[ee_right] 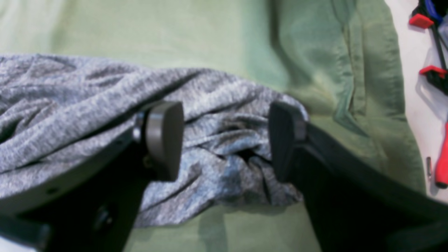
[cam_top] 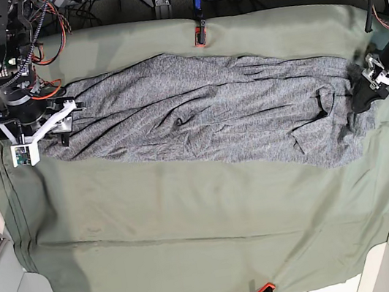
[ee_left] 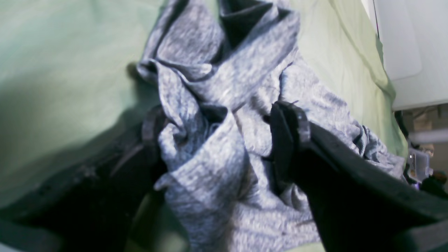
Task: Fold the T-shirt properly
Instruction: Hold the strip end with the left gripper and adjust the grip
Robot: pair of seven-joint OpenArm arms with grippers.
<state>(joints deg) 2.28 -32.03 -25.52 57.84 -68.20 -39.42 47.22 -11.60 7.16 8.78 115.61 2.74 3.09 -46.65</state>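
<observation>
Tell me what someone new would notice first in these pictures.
A large crumpled heather-grey knit T-shirt sprawls lengthwise across the olive-green table cloth. At each end of it a black claw stands open over bunched fabric: the left claw and the right claw.

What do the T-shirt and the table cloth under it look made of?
T-shirt: soft knit, likely jersey, matte; mottled heather-grey flecking and limp, bunched folds in both wrist views.
Table cloth: plain olive-green woven fabric, probably cotton-like, matte with a faint sheen; it lies flat with shallow creases and a stitched hem at the edge. Fibre content can't be confirmed by look.
</observation>
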